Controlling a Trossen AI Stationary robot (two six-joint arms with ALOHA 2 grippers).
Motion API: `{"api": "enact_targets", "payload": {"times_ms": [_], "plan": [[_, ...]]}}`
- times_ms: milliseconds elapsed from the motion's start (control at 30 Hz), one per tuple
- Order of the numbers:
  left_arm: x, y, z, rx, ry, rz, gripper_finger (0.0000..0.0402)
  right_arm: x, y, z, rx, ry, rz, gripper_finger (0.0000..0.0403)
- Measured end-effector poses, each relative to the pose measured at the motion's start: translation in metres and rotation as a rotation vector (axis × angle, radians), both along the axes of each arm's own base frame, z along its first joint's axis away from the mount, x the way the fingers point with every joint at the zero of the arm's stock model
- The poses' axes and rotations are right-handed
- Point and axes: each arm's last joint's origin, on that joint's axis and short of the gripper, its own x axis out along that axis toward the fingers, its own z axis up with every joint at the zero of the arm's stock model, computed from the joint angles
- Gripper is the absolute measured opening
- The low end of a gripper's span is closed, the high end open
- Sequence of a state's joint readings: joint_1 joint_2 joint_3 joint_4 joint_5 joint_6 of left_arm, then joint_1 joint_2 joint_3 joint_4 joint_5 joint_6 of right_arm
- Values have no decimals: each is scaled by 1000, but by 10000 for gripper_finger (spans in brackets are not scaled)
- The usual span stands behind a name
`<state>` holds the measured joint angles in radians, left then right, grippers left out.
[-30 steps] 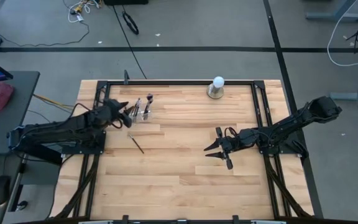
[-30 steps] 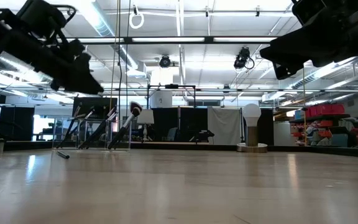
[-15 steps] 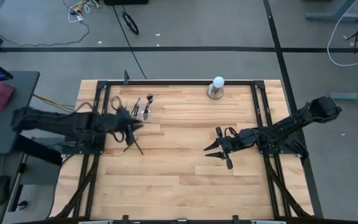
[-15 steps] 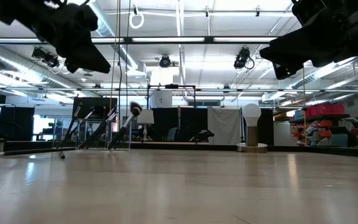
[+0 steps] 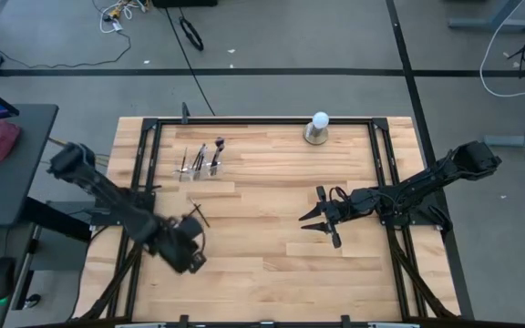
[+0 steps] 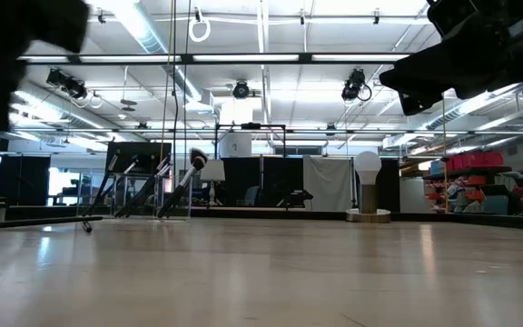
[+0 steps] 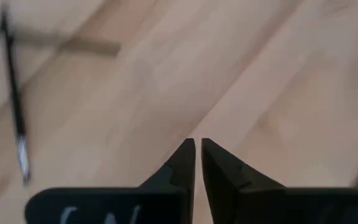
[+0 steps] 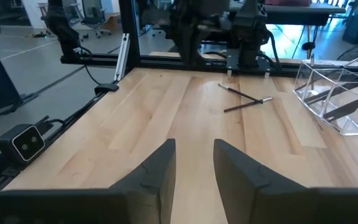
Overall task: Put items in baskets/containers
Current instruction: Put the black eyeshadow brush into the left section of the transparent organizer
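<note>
- In the high view the left hand (image 5: pixel 190 257) is blurred, over the near-left part of the worktop (image 5: pixel 262 246); its wrist view shows the fingertips (image 7: pixel 185 155) almost touching, only a thin slit between them, gripping nothing.
- The low view cuts that arm down to a dark shape at the left edge.
- The right hand (image 5: pixel 320 224) hangs over the worktop's right middle, fingers part-way apart and empty.
- Two makeup brushes lie loose and crossed on the worktop left of centre, one slanting from far-left to near-right; which end carries the bristles is too small to tell.
- The clear holder (image 5: pixel 200 164) stands at the far left, several brushes (image 5: pixel 215 155) leaning upright in it; their number is unclear.
</note>
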<state>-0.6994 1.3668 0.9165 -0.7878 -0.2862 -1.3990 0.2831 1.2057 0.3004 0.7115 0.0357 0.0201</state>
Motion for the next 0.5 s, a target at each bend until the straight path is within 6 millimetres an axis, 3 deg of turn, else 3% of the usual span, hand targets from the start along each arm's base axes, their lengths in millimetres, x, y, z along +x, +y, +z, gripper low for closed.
{"api": "enact_targets", "payload": {"times_ms": [167, 300, 500], "plan": [[-30, -19, -28, 94, 106, 153, 68, 0, 0, 0, -2, 0, 1, 109], [-56, -12, -41, 262, 44, 256, 130, 0, 0, 0, -2, 0, 0, 109], [-71, 4, -71, 428, -6, 200, 200, 0, 0, 0, -2, 0, 1, 109]]}}
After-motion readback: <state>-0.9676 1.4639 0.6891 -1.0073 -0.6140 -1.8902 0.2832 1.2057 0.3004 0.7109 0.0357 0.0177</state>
